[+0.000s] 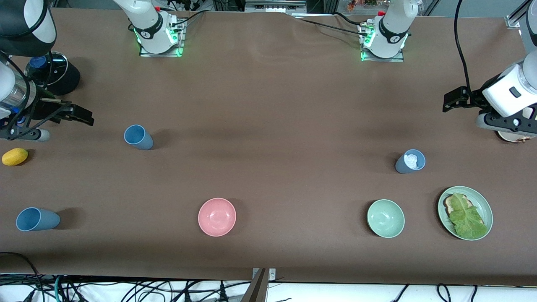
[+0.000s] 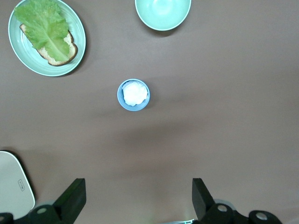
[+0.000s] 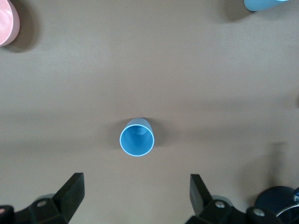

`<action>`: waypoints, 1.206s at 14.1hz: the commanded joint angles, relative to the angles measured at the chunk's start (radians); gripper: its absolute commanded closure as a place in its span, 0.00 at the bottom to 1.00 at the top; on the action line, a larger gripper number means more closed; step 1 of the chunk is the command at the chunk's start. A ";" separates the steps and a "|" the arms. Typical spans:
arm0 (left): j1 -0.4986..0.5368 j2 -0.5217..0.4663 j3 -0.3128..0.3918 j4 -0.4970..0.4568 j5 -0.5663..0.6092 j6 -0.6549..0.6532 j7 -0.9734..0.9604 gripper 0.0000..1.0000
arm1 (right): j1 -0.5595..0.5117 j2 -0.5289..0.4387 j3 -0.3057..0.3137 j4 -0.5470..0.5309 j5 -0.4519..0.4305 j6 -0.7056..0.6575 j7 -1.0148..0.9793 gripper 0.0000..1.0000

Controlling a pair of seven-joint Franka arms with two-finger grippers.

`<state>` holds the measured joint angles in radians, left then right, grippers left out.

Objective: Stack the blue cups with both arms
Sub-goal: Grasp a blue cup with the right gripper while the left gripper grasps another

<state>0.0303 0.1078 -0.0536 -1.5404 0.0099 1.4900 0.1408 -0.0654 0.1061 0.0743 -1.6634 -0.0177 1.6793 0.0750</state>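
Three blue cups stand upright on the brown table. A mid-blue cup (image 1: 138,137) is toward the right arm's end and shows in the right wrist view (image 3: 137,137). A second mid-blue cup (image 1: 37,219) stands nearer the front camera (image 3: 266,3). A slate-blue cup (image 1: 410,161) with a white crumpled wad inside is toward the left arm's end (image 2: 133,94). My right gripper (image 1: 82,115) (image 3: 135,193) is open and empty, above the table beside the first cup. My left gripper (image 1: 455,100) (image 2: 136,198) is open and empty, above the table beside the slate-blue cup.
A pink bowl (image 1: 217,217) and a green bowl (image 1: 385,218) sit near the front edge. A green plate (image 1: 482,201) holds bread and lettuce. A lemon (image 1: 14,156) and a black round object (image 1: 63,77) lie at the right arm's end. A white object (image 2: 14,182) lies below the left arm.
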 commanded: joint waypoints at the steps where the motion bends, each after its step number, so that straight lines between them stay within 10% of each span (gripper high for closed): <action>1: 0.017 0.048 -0.005 0.029 0.012 -0.008 0.037 0.00 | -0.001 -0.005 0.001 -0.001 0.002 -0.007 -0.009 0.00; 6: 0.074 0.159 -0.005 -0.007 0.022 0.126 0.150 0.00 | -0.001 -0.003 0.001 -0.001 0.002 -0.012 -0.009 0.00; 11: 0.098 0.190 -0.005 -0.281 0.028 0.508 0.164 0.00 | -0.005 0.091 -0.002 -0.013 0.002 -0.047 -0.012 0.00; 15: 0.100 0.242 -0.005 -0.392 0.030 0.689 0.168 0.00 | -0.007 0.106 -0.002 -0.238 -0.007 0.148 -0.009 0.00; 17: 0.094 0.289 -0.005 -0.391 0.030 0.725 0.166 0.19 | -0.007 0.084 -0.002 -0.366 -0.007 0.294 -0.009 0.00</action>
<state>0.1211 0.3657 -0.0526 -1.9259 0.0166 2.1725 0.2906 -0.0664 0.2576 0.0702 -1.8835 -0.0178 1.8602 0.0750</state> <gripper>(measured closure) 0.062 0.000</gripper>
